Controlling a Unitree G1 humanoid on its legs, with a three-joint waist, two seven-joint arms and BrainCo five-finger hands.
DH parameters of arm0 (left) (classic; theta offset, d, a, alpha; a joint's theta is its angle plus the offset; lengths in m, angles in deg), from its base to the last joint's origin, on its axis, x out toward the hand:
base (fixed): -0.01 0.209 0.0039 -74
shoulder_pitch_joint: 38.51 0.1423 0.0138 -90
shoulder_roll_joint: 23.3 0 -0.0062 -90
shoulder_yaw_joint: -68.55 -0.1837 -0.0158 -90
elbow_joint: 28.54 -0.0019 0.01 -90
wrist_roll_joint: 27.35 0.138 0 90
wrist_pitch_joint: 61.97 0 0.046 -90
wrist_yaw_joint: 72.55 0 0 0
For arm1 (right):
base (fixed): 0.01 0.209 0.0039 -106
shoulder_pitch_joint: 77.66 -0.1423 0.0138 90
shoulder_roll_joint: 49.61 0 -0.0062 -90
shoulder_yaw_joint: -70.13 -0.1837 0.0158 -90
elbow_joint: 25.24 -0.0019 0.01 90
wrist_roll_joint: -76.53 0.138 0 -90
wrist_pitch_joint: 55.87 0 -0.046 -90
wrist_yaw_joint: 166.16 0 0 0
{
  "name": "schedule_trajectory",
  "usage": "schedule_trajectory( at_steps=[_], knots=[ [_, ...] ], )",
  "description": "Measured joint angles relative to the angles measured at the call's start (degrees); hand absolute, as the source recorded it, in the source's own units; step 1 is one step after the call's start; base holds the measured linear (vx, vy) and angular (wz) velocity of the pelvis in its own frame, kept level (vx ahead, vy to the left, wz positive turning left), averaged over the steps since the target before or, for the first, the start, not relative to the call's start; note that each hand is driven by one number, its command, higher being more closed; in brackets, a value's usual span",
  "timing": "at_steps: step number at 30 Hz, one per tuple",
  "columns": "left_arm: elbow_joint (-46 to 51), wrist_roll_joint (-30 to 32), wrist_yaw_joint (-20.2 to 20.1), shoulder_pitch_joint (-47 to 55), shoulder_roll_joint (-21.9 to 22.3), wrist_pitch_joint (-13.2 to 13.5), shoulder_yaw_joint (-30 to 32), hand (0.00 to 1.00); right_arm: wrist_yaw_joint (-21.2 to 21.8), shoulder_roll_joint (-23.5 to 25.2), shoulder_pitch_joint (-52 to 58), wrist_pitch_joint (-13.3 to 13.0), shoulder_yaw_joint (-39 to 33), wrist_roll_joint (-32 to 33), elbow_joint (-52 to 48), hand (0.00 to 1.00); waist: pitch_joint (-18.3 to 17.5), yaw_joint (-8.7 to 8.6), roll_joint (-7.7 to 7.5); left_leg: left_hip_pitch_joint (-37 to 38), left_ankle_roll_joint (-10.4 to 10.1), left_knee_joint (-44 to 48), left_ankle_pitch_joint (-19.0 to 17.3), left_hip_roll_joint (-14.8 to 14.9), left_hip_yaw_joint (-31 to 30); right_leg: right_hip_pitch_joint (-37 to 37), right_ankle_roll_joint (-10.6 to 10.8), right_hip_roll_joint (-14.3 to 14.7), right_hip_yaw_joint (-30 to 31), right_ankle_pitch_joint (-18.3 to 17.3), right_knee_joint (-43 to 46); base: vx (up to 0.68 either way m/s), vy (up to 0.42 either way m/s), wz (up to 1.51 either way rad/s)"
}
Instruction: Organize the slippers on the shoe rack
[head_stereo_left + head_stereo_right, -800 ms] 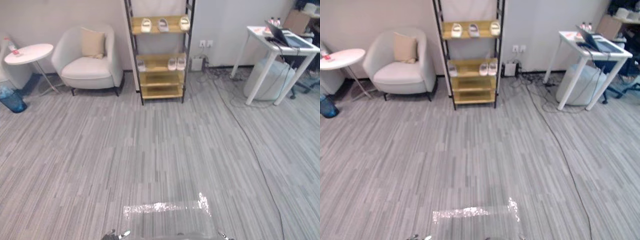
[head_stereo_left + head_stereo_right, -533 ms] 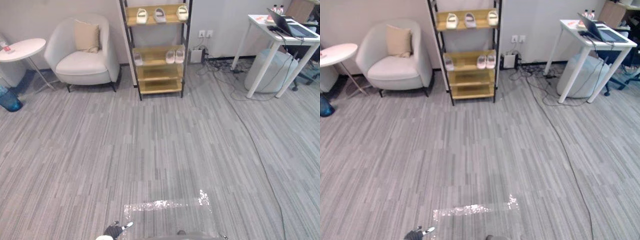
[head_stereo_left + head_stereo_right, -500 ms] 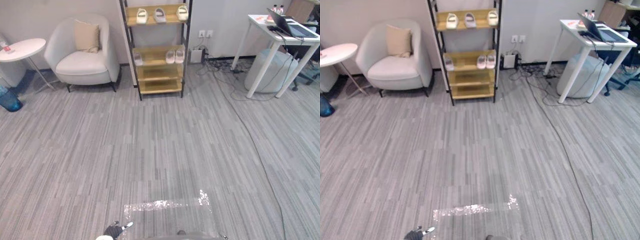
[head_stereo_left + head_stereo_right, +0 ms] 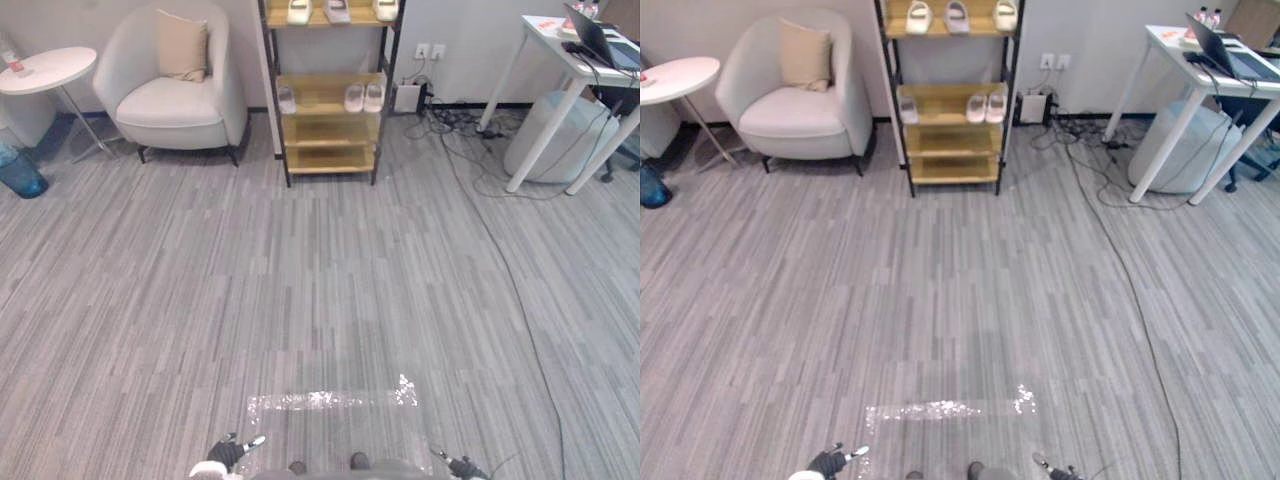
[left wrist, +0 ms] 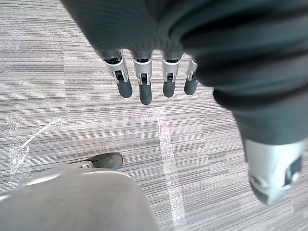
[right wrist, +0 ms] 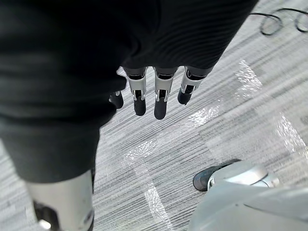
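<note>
The wooden shoe rack [image 4: 330,130] with a black frame stands against the far wall, several steps away across the floor. Three pale slippers sit on its top shelf [image 4: 338,10]. On the second shelf one slipper [image 4: 287,98] lies at the left and a pair [image 4: 364,97] at the right. The two lower shelves are bare. My left hand [image 4: 228,455] and right hand [image 4: 462,466] hang low at the picture's bottom edge. In the wrist views the left hand's fingers [image 5: 143,89] and the right hand's fingers [image 6: 161,103] point straight at the floor and hold nothing.
A white armchair [image 4: 180,95] with a beige cushion stands left of the rack, beside a round side table [image 4: 50,68] and a blue bin [image 4: 20,175]. At the right are a white desk [image 4: 590,60], a grey round bin [image 4: 565,150] and cables [image 4: 500,250] trailing over the floor.
The whole picture has shifted, so the camera has moved: the rack sits higher and looks a little nearer. Both hands now show at the bottom edge. The slippers have not moved.
</note>
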Motion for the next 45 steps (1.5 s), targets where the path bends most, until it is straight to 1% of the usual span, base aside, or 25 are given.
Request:
schedule_trajectory(
  at_steps=[7, 8, 10, 12, 13, 15, 17, 18, 20, 21, 22, 24, 26, 27, 28, 30, 31, 32, 34, 36, 37, 38, 40, 43, 45],
  knots=[
    [0.08, -0.01, 0.29, -1.68, -0.36, -0.04, 0.00, 0.00, -0.14, -0.24, -1.22, -0.51, 0.80, -0.01, -0.12, 0.00, 1.68, 0.03, -0.79, -0.44, -0.46, 0.08, 0.19, -0.82, -1.23, -3.95, -0.45, -1.03, -0.98, -4.75, 7.74, 0.04, -0.028, 0.12],
    [0.12, -0.01, 0.88, -2.03, -0.65, -0.06, 0.00, 0.00, -0.12, -0.15, -1.22, -0.93, 1.81, 0.10, -0.26, 0.00, 1.99, 0.01, -1.50, -1.27, -1.61, 2.02, -0.72, -1.40, -1.01, -5.44, -0.72, -1.83, -0.87, -6.84, 10.84, 0.02, -0.069, 0.09],
    [0.28, -0.02, 1.15, -2.45, -1.31, -0.06, 0.05, 0.00, -0.09, 0.25, -1.06, -1.04, 1.81, 0.87, -0.16, 0.00, 2.92, 0.08, -2.77, -4.24, -3.27, 9.54, -3.07, -2.11, 0.84, -6.01, -1.17, -2.99, -0.36, -8.99, 13.62, 0.01, -0.101, 0.02],
    [0.69, -0.02, 1.26, -2.79, -1.54, -0.07, 1.83, 0.00, -0.12, 0.41, -0.89, -1.11, 1.72, 2.98, -0.23, 0.00, 3.57, 0.66, -3.92, -10.23, -3.91, 24.21, -5.09, -1.43, 5.12, -5.82, -1.94, -3.74, 0.80, -9.86, 15.42, 0.03, -0.124, -0.30],
    [0.75, -0.05, 1.31, -2.82, -1.29, -0.08, 2.42, 0.00, -0.18, 0.29, -0.64, -1.14, 1.77, 3.63, -0.41, 0.00, 3.83, 1.05, -3.82, -12.70, -3.92, 29.80, -5.83, -0.55, 6.34, -5.44, -2.28, -3.64, 1.09, -10.09, 15.68, 0.09, -0.081, -0.34],
    [0.74, -0.06, 1.48, -3.10, -0.50, -0.08, 2.33, 0.00, -0.47, 0.28, 1.20, -1.27, 1.76, 5.02, -2.66, 0.00, 4.51, 1.13, -1.99, -15.88, -2.69, 36.80, -8.68, 1.86, 8.61, -3.50, -2.45, -2.83, 1.02, -10.92, 15.65, 0.12, -0.040, -0.12],
    [0.76, -0.20, 1.91, -3.52, -0.36, 0.00, 2.33, 0.00, -0.68, 0.22, 1.56, -1.07, 1.71, 5.01, -2.40, 0.00, 4.63, 1.14, -1.60, -17.58, -2.95, 34.39, -9.25, 2.10, 10.16, -2.86, -2.08, -2.83, 1.39, -11.58, 15.34, 0.12, 0.017, 0.00],
    [0.75, -0.55, 2.24, -3.49, -0.26, -0.02, 2.36, 0.00, -0.90, 0.26, 1.25, -1.00, 1.76, 5.01, -2.39, 0.00, 4.73, 1.15, -1.39, -19.02, -2.67, 28.64, -8.83, 1.70, 11.43, -2.88, -2.07, -2.82, 2.26, -12.32, 14.86, 0.20, 0.099, -0.13],
    [0.75, -0.69, 2.55, -3.38, 0.43, -0.05, 2.36, 0.00, -1.12, -0.42, 0.49, -1.00, 1.74, 5.00, -2.36, 0.00, 4.97, 1.57, -0.07, -20.30, -2.97, 18.26, -4.59, 1.00, 11.32, -2.13, -2.50, -2.28, 3.65, -12.75, 12.82, 0.24, 0.156, -0.37],
    [0.66, -0.69, 2.60, -3.03, 0.89, -0.17, 2.34, 0.00, -1.14, -0.71, 0.15, -0.98, 1.83, 4.98, -2.29, 0.00, 4.90, 2.45, 0.57, -20.72, -3.30, 17.15, -0.13, 1.06, 11.01, -1.22, -2.35, -1.80, 5.36, -12.81, 11.08, 0.27, 0.202, -0.64],
    [0.61, -0.64, 2.66, -2.82, 0.95, -0.27, 2.34, 0.00, -1.16, -0.62, 0.13, -0.97, 2.28, 4.97, -2.29, 0.00, 4.68, 2.73, 0.47, -20.64, 0.06, 17.83, -0.02, 0.67, 11.35, -0.76, -1.16, -1.78, 7.21, -13.49, 9.92, 0.32, 0.210, -0.60],
    [0.29, -0.56, 2.52, -2.31, -0.15, -0.27, 2.44, 0.00, -1.08, 0.08, 0.09, -0.97, 2.75, 4.98, -2.23, 0.00, 3.19, 2.61, -1.36, -20.36, 3.73, 18.00, -3.29, -2.17, 12.80, -1.31, 1.40, -4.68, 9.26, -15.61, 11.27, 0.43, 0.178, -0.30],
    [0.04, -0.53, 2.80, -2.39, -0.35, -0.35, 2.71, 0.00, -1.03, 0.01, 0.18, -0.93, 2.12, 4.92, -2.11, 0.00, 3.24, 2.28, -2.14, -17.90, 4.18, 17.85, -5.37, -4.25, 13.82, -4.48, 9.78, -5.62, 11.89, -16.36, 23.12, 0.50, 0.161, -0.05],
    [-0.02, -0.53, 2.98, -2.31, -0.47, -0.44, 2.31, 0.00, -1.04, 0.11, 0.39, -0.81, 2.07, 4.81, -1.89, 0.00, 3.27, 1.75, -2.15, -15.09, 4.86, 17.62, -6.36, -5.03, 13.28, -6.79, 16.14, -5.57, 12.46, -14.32, 32.28, 0.51, 0.161, 0.22],
    [0.01, -0.60, 3.14, -2.35, -0.47, -0.53, 2.18, 0.00, -1.02, 0.27, 0.47, -0.73, 2.07, 4.72, -1.91, 0.00, 3.33, 1.25, -2.12, -11.77, 5.44, 16.75, -7.03, -5.40, 11.94, -9.11, 16.08, -5.46, 11.91, -13.77, 41.05, 0.61, 0.146, 0.18],
    [0.09, -0.67, 3.42, -2.88, -0.25, -0.52, 1.18, 0.00, -1.00, 0.22, -0.15, -0.81, 2.27, 4.47, -2.23, 0.00, 3.69, 1.27, -1.55, -5.70, 5.47, 14.09, -7.11, -4.92, 10.82, -12.22, 11.57, -5.99, 7.85, -13.77, 48.55, 0.44, 0.057, -0.02],
    [0.08, -0.77, 3.62, -3.37, 0.05, -0.51, 0.36, 0.00, -0.99, -0.14, -0.70, -0.86, 2.62, 4.41, -2.22, 0.00, 4.04, 1.35, -0.82, -2.34, 5.47, 11.89, -7.11, -4.22, 10.77, -13.56, 7.91, -6.01, 5.78, -14.21, 49.05, 0.43, 0.002, -0.14],
    [0.11, -0.86, 3.64, -4.13, 0.27, -0.50, -0.68, 0.00, -0.99, -0.42, -1.45, -0.93, 3.50, 4.41, -2.43, 0.00, 4.35, 1.19, 0.04, 1.54, 5.47, 9.45, -7.11, -3.16, 10.81, -16.36, 5.12, -5.77, 2.90, -14.57, 46.47, 0.42, -0.021, -0.10],
    [0.31, -2.02, 3.75, -5.56, 0.88, -0.35, -0.70, 0.00, -0.79, -0.42, -2.62, -0.97, 4.27, 4.44, -2.50, 0.00, 4.36, 0.69, -0.02, 3.37, 5.46, 9.04, -7.12, -2.03, 11.06, -21.53, 3.54, -4.75, 1.65, -13.01, 34.56, 0.46, -0.086, 0.11],
    [0.81, -2.43, 3.79, -6.59, 1.38, -0.23, -0.71, 0.00, -0.68, -0.50, -2.95, -0.97, 4.34, 4.46, -2.44, 0.00, 4.41, -0.33, -0.35, 4.72, 4.69, 8.88, -7.57, -1.33, 10.54, -24.07, 3.18, -3.46, 2.10, -5.27, 19.75, 0.45, -0.149, 0.35],
    [0.95, -2.47, 3.75, -6.57, 1.92, -0.03, -0.94, 0.00, -0.68, -0.65, -2.42, -0.97, 4.32, 4.47, -2.36, 0.00, 4.06, -0.94, -1.08, 6.08, 3.21, 8.49, -8.44, -1.54, 9.59, -23.51, 3.21, -3.24, 2.64, 2.48, 12.00, 0.51, -0.176, 0.32],
    [0.19, -2.51, 3.62, -6.60, 4.16, 0.07, -1.08, 0.00, -0.70, -1.94, -1.69, -0.95, 3.88, 4.47, -2.17, 0.00, 4.04, -1.39, 1.27, 8.21, 1.57, 7.64, -9.41, -0.07, 8.15, -23.01, 0.66, -1.81, 1.82, 7.17, 13.70, 0.53, -0.161, 0.11],
    [-0.35, -2.48, 3.34, -6.65, 5.42, 0.39, -0.99, 0.00, -0.74, -2.52, -1.74, -0.93, 3.70, 4.48, -2.26, 0.00, 3.60, -0.82, 1.99, 7.66, -0.76, 10.23, -8.03, 0.68, 7.98, -24.35, -0.99, -1.51, 2.15, 2.94, 18.34, 0.51, -0.152, -0.08],
    [-0.05, -2.44, 3.28, -6.63, 7.15, 0.44, 2.75, 0.00, -0.60, -2.10, -0.87, -0.87, 2.51, 4.75, -2.50, 0.00, 3.90, -1.10, 1.77, -0.69, -7.09, 34.32, -2.12, 3.38, 6.39, -18.24, -2.81, -2.28, 1.34, -1.45, 18.05, 0.50, -0.200, 0.18],
    [2.70, -2.64, 3.13, -6.54, 8.10, 0.60, 4.44, 0.00, -0.71, -1.38, 0.60, -0.86, 4.53, 5.47, -4.69, 0.00, 4.24, -0.11, 0.96, -9.07, -6.12, 53.33, -3.82, 8.19, 8.67, -11.36, -3.70, -2.61, 0.25, -3.52, 15.51, 0.39, -0.156, 0.18]
  ],
)
